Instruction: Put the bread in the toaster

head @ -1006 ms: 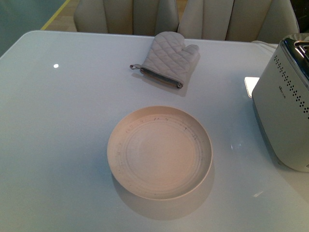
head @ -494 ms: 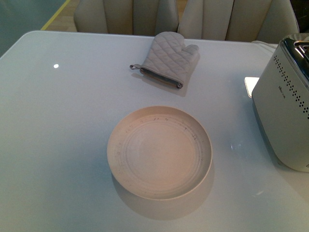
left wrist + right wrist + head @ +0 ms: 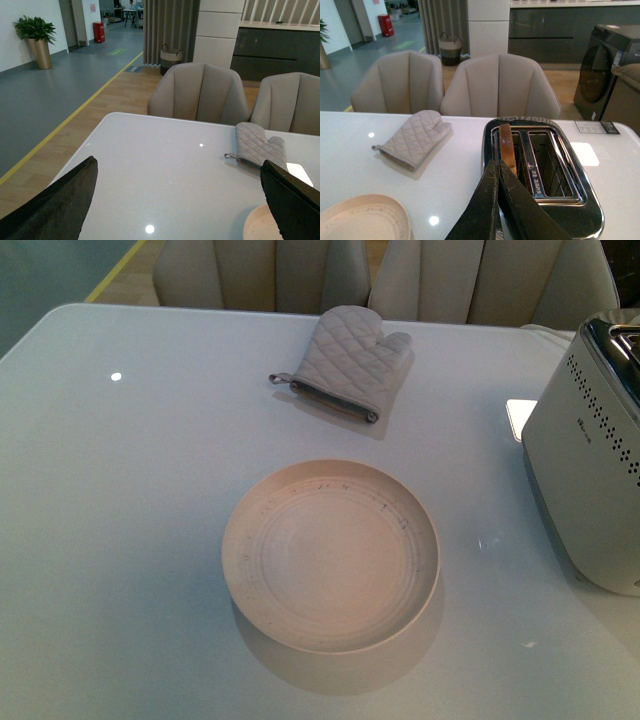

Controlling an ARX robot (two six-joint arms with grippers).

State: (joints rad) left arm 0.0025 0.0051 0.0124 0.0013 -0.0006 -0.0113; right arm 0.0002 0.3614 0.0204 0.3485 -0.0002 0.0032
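White toaster (image 3: 590,480) with rows of small dark dots, shiny chrome top (image 3: 555,165). Bread (image 3: 506,146) tan with brown crust. Oven mitt (image 3: 350,362) grey, diamond-quilted, darker cuff trim. Plate (image 3: 330,555) cream with faint concentric rings, few dark specks. Table (image 3: 130,500) glossy pale grey-white. Chairs (image 3: 450,85) beige. Both grippers' fingers (image 3: 55,210) black. Floor (image 3: 45,90) grey with yellow line, wood strip beside.

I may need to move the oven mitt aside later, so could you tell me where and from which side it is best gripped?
Grip the oven mitt at its cuff end, by the dark-trimmed edge with the small hanging loop. That end points toward the robot and lies clear of the plate and toaster. The mitt lies flat on the table, so probably come from above, pinching across the cuff edge.
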